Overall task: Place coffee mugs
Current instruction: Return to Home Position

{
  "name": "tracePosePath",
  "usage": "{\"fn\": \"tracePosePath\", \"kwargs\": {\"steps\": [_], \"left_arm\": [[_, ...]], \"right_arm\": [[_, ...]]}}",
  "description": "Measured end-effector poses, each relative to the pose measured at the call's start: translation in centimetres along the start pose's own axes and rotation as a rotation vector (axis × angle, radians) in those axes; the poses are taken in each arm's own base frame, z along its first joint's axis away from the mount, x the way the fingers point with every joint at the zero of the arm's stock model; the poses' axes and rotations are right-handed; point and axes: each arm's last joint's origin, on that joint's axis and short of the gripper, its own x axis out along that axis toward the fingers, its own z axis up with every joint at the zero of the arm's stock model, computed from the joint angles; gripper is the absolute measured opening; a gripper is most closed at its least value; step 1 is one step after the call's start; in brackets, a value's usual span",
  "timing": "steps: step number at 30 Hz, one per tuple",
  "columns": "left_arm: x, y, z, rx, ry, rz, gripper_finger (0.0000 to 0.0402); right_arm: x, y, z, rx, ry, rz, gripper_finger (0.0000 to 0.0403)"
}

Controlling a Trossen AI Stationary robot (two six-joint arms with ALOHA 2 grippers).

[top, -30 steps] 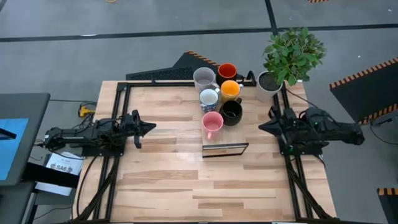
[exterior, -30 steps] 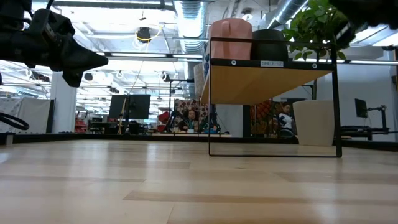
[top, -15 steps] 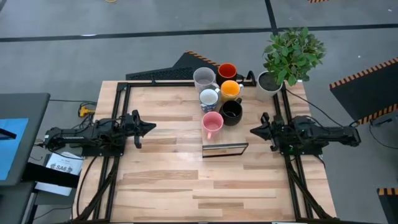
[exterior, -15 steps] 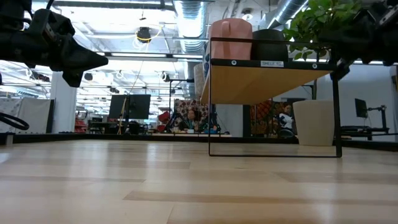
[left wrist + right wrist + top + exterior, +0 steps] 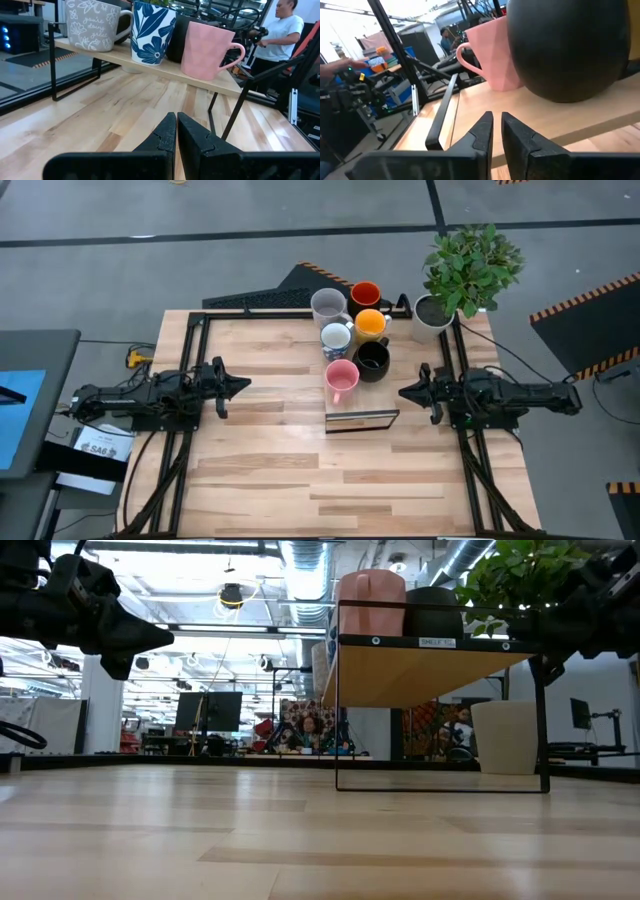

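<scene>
Count: 6 mugs [image 5: 338, 337] stand upright on the shelf [image 5: 362, 421] at the far middle of the tabletop [image 5: 260, 470], packed in 2 rows of 3.
Left row: the grey mug [image 5: 327, 306] is farthest back, then the white mug [image 5: 336, 339] with blue flowers, then the pink mug [image 5: 342, 378] nearest the shelf's front edge.
Right row: the red mug [image 5: 365, 294] is at the back, the yellow mug [image 5: 371, 324] in the middle and the black mug [image 5: 373, 358] in front, just beside the pink mug.
Shelf: a wooden board on a thin black frame, raised above the tabletop.
Left gripper [image 5: 243, 384]: over the tabletop's left side, well apart from the shelf and pointing toward it; fingers pressed together, holding nothing.
Right gripper [image 5: 403, 392]: over the tabletop's right side, just beside the shelf, pointing at the black and pink mugs; fingers closed to a slit, holding nothing.
Plant [image 5: 470, 265]: in a white pot [image 5: 432, 315] at the far right corner, near the yellow mug.
Person [image 5: 282, 30]: in a white shirt, in the room beyond the tabletop.
</scene>
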Motion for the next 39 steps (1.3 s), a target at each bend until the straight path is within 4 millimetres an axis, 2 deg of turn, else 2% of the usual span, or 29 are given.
{"fn": "tracePosePath", "kwargs": {"steps": [39], "left_arm": [[-0.03,-0.08,-0.03,-0.002,0.0,-0.008,0.0]], "right_arm": [[-0.11,0.07,0.09,-0.001,-0.014,0.008,0.0073]]}}
